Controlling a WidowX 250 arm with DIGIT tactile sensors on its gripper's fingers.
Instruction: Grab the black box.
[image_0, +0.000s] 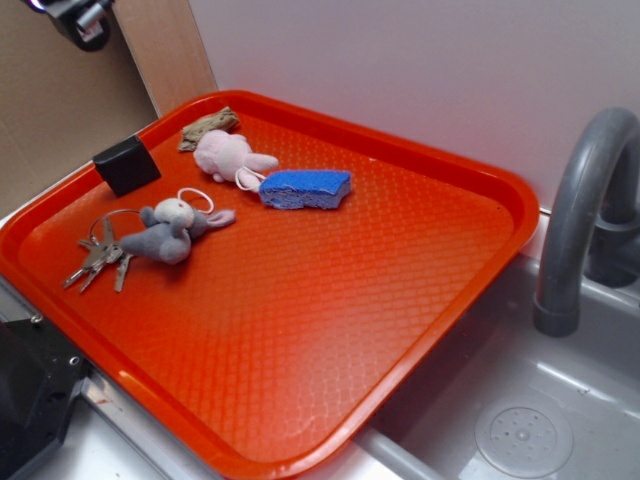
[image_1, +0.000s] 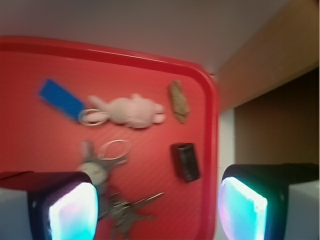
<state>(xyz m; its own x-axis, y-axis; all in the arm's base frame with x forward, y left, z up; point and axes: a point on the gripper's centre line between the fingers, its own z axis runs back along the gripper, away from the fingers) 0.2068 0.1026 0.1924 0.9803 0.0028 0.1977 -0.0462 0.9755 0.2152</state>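
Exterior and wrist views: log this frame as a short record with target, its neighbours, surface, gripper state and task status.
target: black box, near the tray's left rim, untouched
neighbours: pink plush, grey plush, keys, blue sponge, brown scrap
surface: orange tray beside a sink with a grey faucet
gripper: open, above the tray, holding nothing
status: box not yet grabbed

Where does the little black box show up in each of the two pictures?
Exterior: the black box sits at the orange tray's far left edge.
Wrist: black box right of centre, near the tray's right rim.
Shared landmark: the pink plush bunny.
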